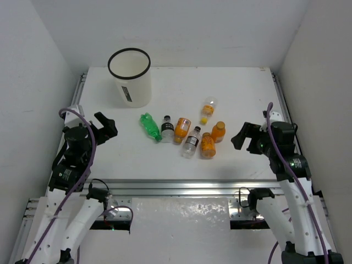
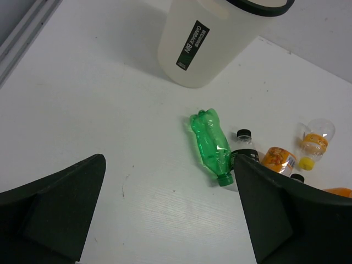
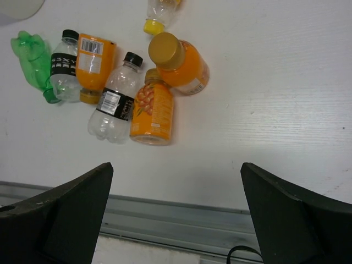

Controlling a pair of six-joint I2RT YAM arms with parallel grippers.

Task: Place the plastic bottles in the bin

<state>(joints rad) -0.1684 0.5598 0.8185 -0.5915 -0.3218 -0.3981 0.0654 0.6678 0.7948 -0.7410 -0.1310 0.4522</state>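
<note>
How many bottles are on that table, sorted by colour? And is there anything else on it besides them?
Green bottle: 1
Clear bottles with dark labels: 2
Orange bottles: 3
Clear bottle with a yellow cap: 1
White bin: 1
Total: 7 bottles, 8 things counting the bin.

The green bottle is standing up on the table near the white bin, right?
Not quite. The green bottle is lying on its side, not standing up. The left wrist view shows it flat on the table near the white bin.
</note>
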